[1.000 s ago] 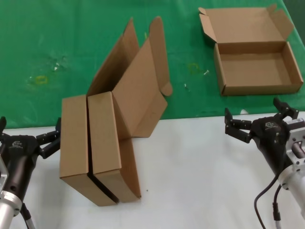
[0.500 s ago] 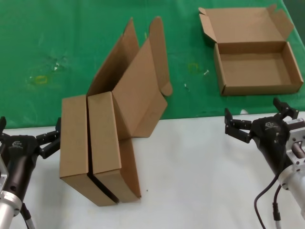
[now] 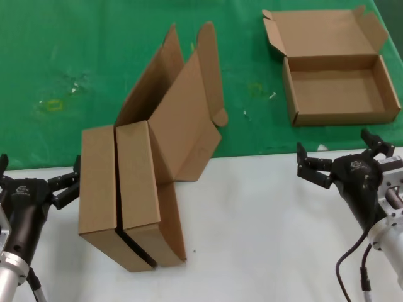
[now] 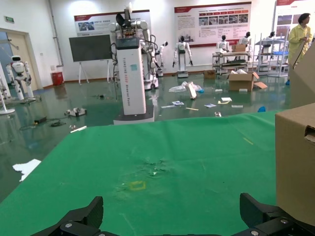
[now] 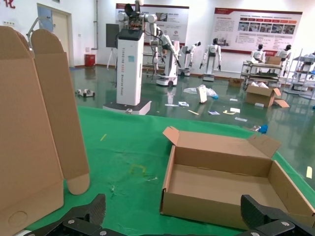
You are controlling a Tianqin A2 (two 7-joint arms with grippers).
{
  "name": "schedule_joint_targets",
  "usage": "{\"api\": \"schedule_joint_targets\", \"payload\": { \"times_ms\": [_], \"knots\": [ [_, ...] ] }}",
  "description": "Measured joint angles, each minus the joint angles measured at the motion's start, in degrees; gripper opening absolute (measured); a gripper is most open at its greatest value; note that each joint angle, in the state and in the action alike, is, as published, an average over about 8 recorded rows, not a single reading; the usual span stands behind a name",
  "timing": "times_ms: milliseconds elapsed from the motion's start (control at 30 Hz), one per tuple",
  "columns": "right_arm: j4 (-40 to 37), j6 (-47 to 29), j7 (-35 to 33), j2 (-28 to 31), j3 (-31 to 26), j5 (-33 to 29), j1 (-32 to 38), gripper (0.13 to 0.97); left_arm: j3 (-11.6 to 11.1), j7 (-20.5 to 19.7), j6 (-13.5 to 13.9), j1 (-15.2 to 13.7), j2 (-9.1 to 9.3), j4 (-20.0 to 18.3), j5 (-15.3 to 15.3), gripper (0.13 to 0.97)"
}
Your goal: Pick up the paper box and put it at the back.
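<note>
The paper box lies open and flat on the green cloth at the back right, with its lid folded back and its inside empty. It also shows in the right wrist view, a short way beyond my right gripper. My right gripper is open and empty over the white tabletop's far edge, just in front of the box. My left gripper is open and empty at the front left, over the cloth's near edge.
Two alike brown boxes stand on edge side by side on the white tabletop, right of my left gripper. Their raised lids lean back over the cloth. One box's corner shows in the left wrist view.
</note>
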Motion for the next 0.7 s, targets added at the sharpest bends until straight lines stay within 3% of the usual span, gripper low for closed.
{"api": "schedule_joint_targets", "payload": {
  "times_ms": [700],
  "knots": [
    [0.0, 0.0, 0.0, 0.0, 0.0, 0.0, 0.0, 0.966, 0.0, 0.0, 0.0, 0.0, 0.0, 0.0, 0.0, 0.966]
  ]
}}
